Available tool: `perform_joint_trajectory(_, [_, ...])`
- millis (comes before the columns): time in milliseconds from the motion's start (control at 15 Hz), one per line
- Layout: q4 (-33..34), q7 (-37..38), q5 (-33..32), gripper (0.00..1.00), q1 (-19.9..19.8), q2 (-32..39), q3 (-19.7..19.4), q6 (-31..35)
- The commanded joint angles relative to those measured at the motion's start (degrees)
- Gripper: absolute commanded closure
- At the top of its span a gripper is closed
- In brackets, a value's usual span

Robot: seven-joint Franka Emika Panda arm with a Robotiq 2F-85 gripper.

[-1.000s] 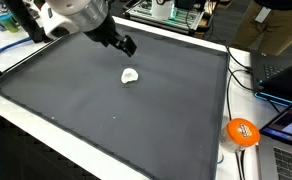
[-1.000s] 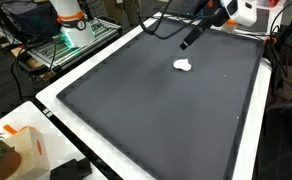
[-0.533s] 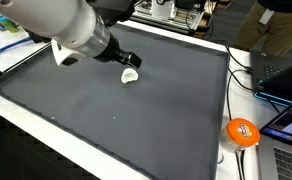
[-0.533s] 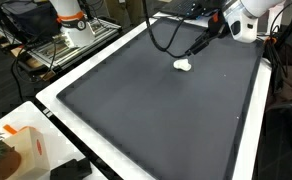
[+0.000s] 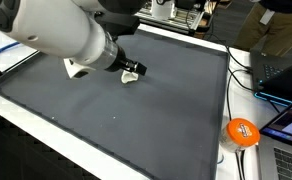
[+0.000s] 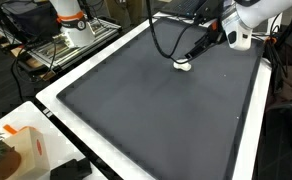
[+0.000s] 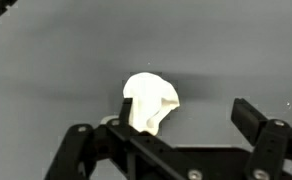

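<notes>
A small crumpled white object [image 5: 131, 77] lies on the dark grey mat [image 5: 136, 125], toward its far side. My gripper [image 5: 134, 68] hangs low right over it, jaws wide apart, holding nothing. In the wrist view the white object [image 7: 151, 100] sits just inside the left finger [image 7: 126, 108], with part of it hidden behind that finger, while the right finger [image 7: 248, 115] stands well away from it. The gripper [image 7: 186, 110] is open. In an exterior view the white object [image 6: 184, 67] shows just under the gripper [image 6: 193, 56].
A white rim [image 5: 186, 40] frames the mat. An orange round object [image 5: 242, 131] and laptops [image 5: 283, 75] with cables sit beside it. In an exterior view a white box [image 6: 21, 145] stands near a corner, and a second robot base [image 6: 71, 22] stands behind.
The arm has swung in and come down over the white object. The gripper has stayed open, and the object has not moved.
</notes>
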Motion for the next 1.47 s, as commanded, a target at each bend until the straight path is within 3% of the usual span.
perform_joint_trajectory(0, [4.61,2.32,-0.03,0.00,0.75,3.26,-0.17,-3.78])
perform_joint_trajectory(1000, [7.35,6.64,-4.43,0.00,3.61,6.13,-2.72,-3.39])
perform_joint_trajectory(1067, [4.65,5.17,-3.34,0.00,2.64,4.19,-1.65,-3.16])
perform_joint_trajectory(1400, [4.69,5.82,-3.94,0.00,3.28,4.58,-2.14,-3.21])
